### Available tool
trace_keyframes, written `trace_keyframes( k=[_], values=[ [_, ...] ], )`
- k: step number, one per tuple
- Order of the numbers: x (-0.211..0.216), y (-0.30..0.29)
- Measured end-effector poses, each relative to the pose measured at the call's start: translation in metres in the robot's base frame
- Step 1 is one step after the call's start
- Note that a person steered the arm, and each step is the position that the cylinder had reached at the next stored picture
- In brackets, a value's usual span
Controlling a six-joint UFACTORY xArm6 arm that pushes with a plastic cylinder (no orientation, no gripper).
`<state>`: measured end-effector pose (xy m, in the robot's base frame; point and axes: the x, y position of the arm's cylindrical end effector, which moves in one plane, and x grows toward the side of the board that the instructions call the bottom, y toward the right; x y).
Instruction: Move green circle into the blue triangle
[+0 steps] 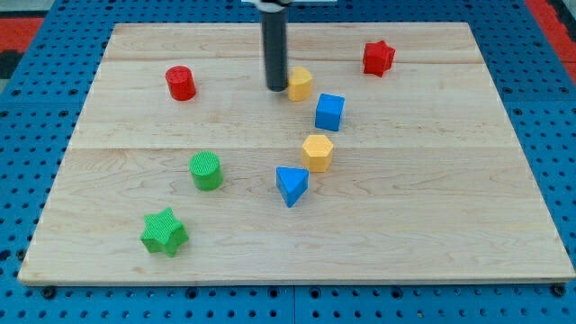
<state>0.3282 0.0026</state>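
Note:
The green circle (206, 170) is a short green cylinder at the view's lower left of the wooden board (450, 207). The blue triangle (291, 185) lies to its right, a clear gap between them. My tip (276, 88) is the lower end of a dark rod near the view's top middle. It stands just left of a yellow block (300, 84), far above both the green circle and the blue triangle.
A red cylinder (181, 83) is at upper left and a red star (378, 58) at upper right. A blue cube (329, 112) and a yellow hexagon (317, 152) sit above the blue triangle. A green star (164, 232) lies at lower left.

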Motion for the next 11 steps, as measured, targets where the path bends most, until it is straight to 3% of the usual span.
trace_keyframes(
  k=[1, 2, 5, 6, 9, 10, 11],
  values=[
    [0.000, 0.028],
    [0.010, 0.020],
    [0.081, 0.020],
    [0.090, -0.002],
    [0.179, -0.052],
    [0.181, -0.016],
    [0.183, -0.027]
  ],
)
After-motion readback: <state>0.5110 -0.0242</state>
